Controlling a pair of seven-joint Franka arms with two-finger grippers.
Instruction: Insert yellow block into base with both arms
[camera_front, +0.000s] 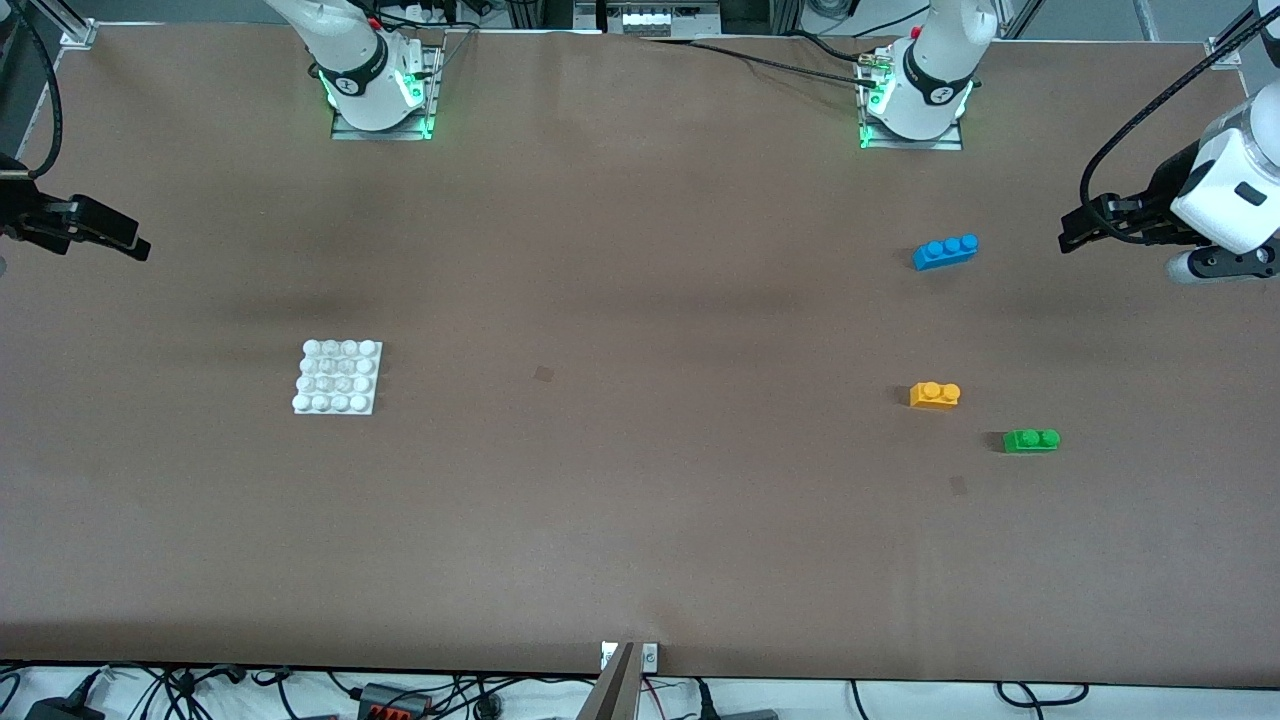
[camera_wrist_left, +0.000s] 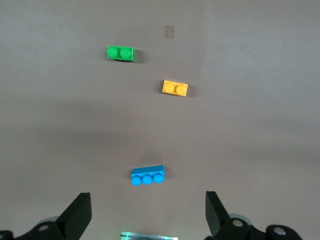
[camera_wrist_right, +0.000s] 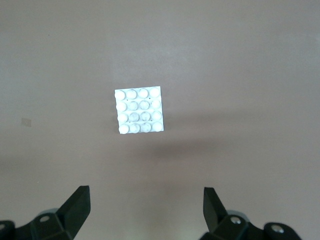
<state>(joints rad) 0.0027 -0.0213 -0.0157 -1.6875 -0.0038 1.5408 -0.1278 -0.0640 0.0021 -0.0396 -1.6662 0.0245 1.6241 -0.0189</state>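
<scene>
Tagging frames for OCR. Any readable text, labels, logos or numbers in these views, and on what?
No readable text in any view.
Round black-and-white mark on the band of each arm base: too small to read.
yellow block, blue brick, green brick, base: no print, only studs.
table: two small plain tape patches, unmarked.
left gripper and right gripper, both open: no markings visible.

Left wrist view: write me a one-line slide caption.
Open left gripper hangs above the table over three loose bricks: blue brick, yellow block and green brick.
</scene>
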